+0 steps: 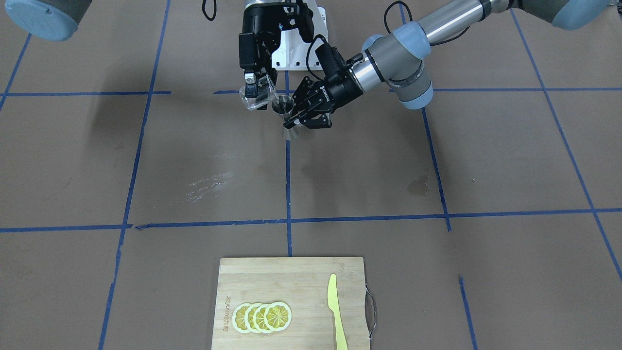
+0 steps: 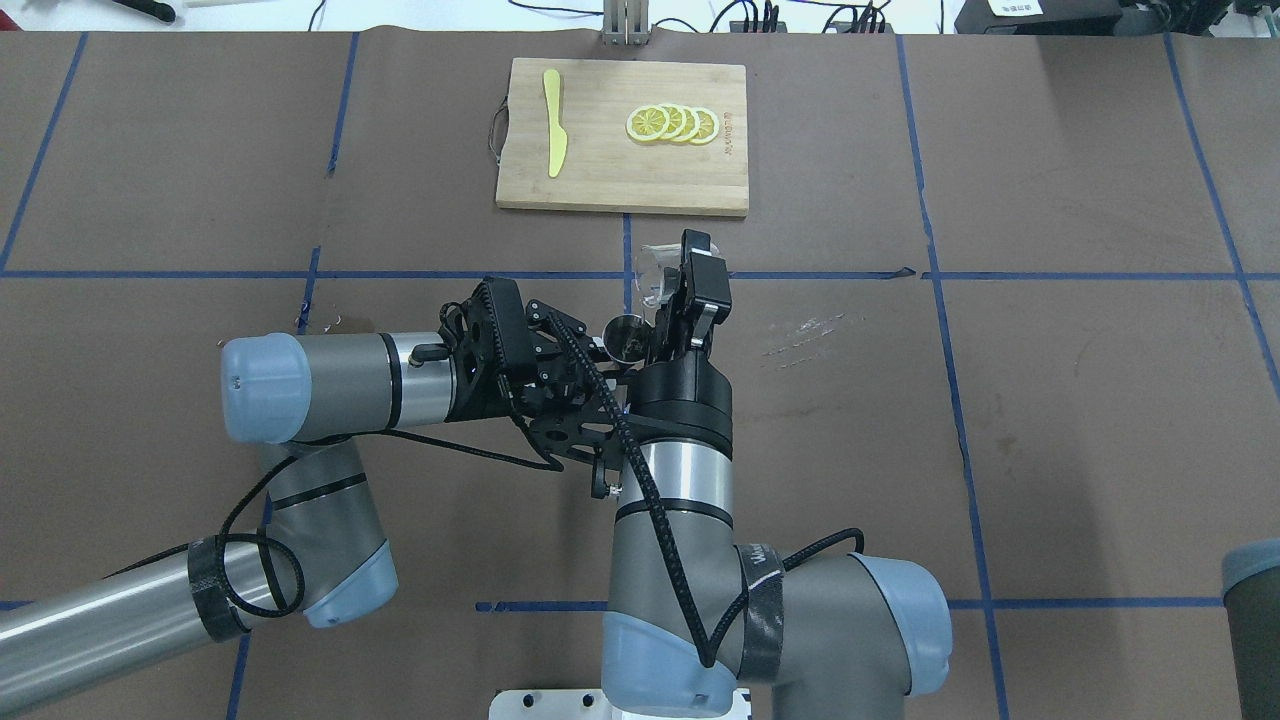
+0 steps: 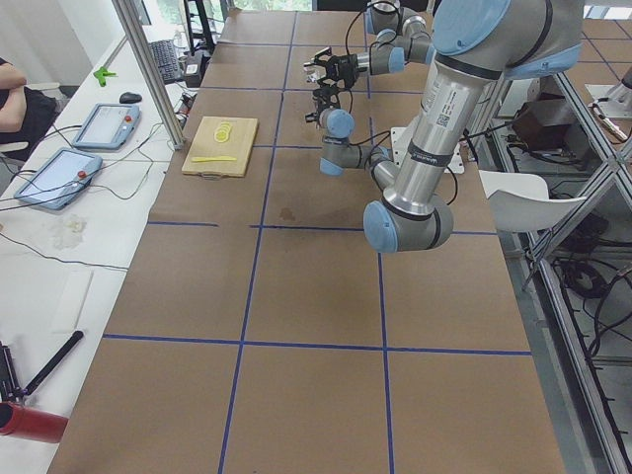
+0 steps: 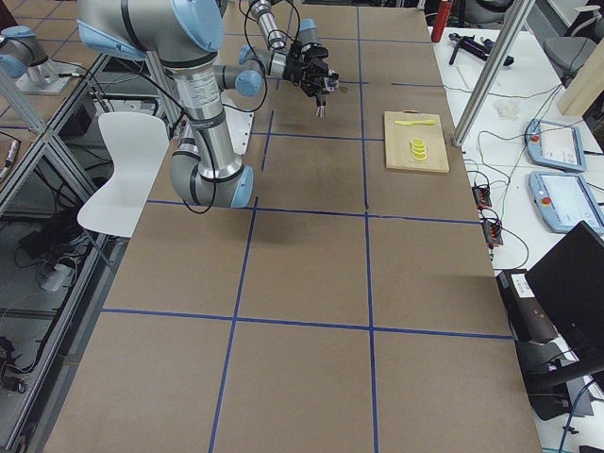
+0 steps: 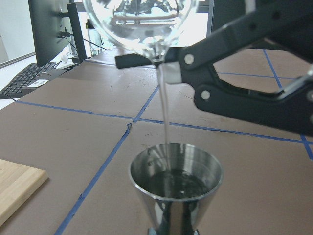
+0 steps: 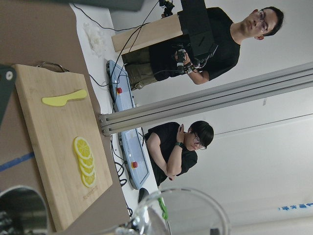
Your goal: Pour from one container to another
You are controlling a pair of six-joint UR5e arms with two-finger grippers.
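Observation:
The clear glass tumbler [image 1: 256, 98] is tipped over the steel jigger [image 1: 282, 104], above the table near the robot's base. My right gripper [image 1: 254, 86] is shut on the tumbler from the side. My left gripper [image 1: 291, 120] is shut on the jigger's waist and holds it upright. In the left wrist view a thin stream of clear liquid [image 5: 166, 112] falls from the tumbler [image 5: 142, 22] into the jigger [image 5: 176, 188], which holds liquid. From overhead the tumbler [image 2: 655, 270] lies just beyond the jigger [image 2: 625, 335]. The right wrist view catches the tumbler's rim [image 6: 188, 208].
A bamboo cutting board [image 1: 291, 277] lies at the table's far side, with lemon slices [image 1: 262, 317] and a yellow plastic knife [image 1: 336, 311] on it. Pale streaks [image 1: 206, 183] and a dark stain [image 1: 419, 185] mark the brown table cover. Two people [image 6: 195, 44] are beyond the table.

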